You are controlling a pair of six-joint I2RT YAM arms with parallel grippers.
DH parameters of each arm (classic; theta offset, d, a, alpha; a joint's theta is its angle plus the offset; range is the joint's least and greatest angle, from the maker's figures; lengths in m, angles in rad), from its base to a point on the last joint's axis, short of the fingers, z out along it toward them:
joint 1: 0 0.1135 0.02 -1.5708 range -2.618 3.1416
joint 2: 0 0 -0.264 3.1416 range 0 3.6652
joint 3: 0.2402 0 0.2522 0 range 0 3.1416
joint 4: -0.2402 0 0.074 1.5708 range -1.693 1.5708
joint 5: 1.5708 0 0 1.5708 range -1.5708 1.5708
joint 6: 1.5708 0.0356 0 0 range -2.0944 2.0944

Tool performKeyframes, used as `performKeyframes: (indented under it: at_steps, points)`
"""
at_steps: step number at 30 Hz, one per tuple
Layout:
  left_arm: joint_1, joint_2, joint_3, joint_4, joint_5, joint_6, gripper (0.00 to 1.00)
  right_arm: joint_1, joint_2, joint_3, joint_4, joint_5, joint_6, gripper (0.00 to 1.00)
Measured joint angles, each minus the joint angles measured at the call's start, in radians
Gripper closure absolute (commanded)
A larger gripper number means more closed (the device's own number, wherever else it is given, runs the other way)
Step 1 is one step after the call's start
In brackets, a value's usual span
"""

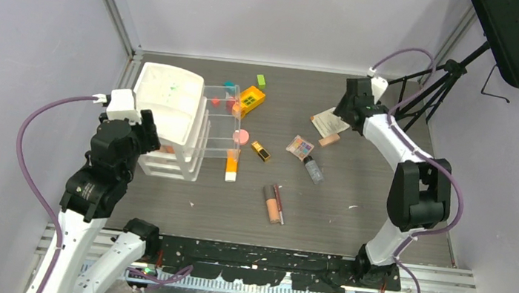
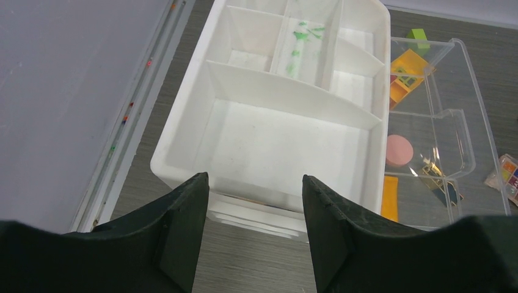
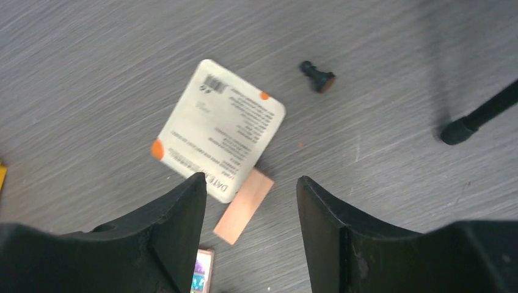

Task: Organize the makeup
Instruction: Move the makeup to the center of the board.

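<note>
1. The right gripper [image 3: 250, 182] hangs released and empty over the far right of the tabletop [image 1: 329, 226]. The peach tube [image 3: 244, 207] lies flat just beneath it, a little toward the wrist from the fingertips. The tube's upper end touches a corner of the white printed packet [image 3: 220, 131].
2. The tube's long axis runs on a slant, fairly steep across the line along which the fingers close. A small wrist turn and a short drop would likely be enough.
3. The left gripper [image 2: 255, 180] is also released and empty. It hovers over the near compartment of the white organiser [image 2: 275, 146], well apart from the tube, so the right arm is clearly nearer.
4. The right wrist view shows the tube's slant and its contact with the packet. The top view shows the other makeup scattered between organiser and right arm: the orange tube [image 1: 231, 166], pink compact [image 1: 241, 136], lipstick [image 1: 261, 151] and palette [image 1: 300, 148].
</note>
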Motion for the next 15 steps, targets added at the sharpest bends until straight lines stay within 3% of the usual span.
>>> performKeyframes:
  at_steps: [15]
  points:
    - [0.0, 0.0, -0.002, 0.0, 0.003, 0.0, 0.4, -0.18, 0.187, -0.043, 0.126, -0.148, 0.159, 0.57]
